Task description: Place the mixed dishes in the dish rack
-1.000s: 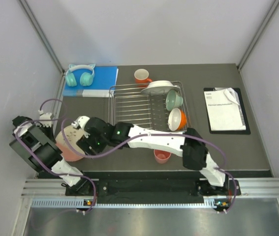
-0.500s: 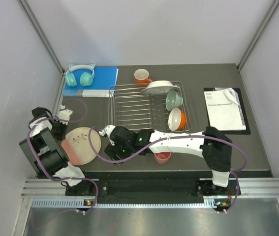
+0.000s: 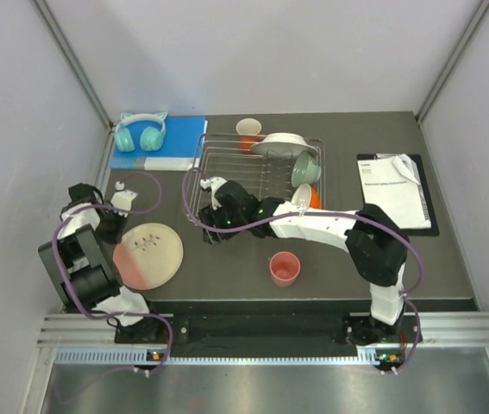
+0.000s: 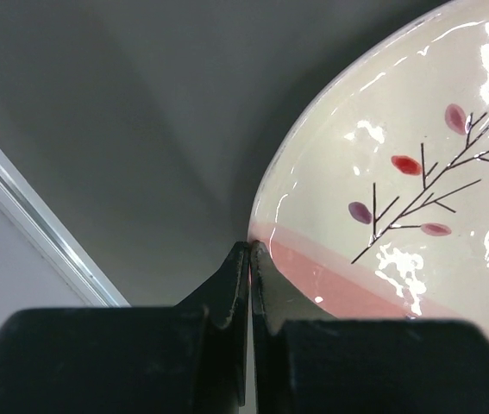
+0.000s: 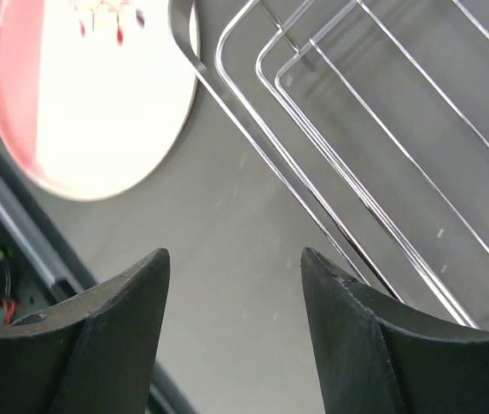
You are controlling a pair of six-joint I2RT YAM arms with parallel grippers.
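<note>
While left jaws sit closed at rim, sprig plate (image 4: 416, 172) glossy, cream with pink band; right jaws apart, empty.

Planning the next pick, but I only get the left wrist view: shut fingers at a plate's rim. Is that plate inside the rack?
Observer: No. The sprig plate lies flat on the table, left of the dish rack.
Operator: And the right gripper?
Observer: The right gripper is open and empty, by the rack's near-left corner.
Operator: Where's the pink cup?
Observer: The pink cup stands upright on the table, in front of the rack.
</note>
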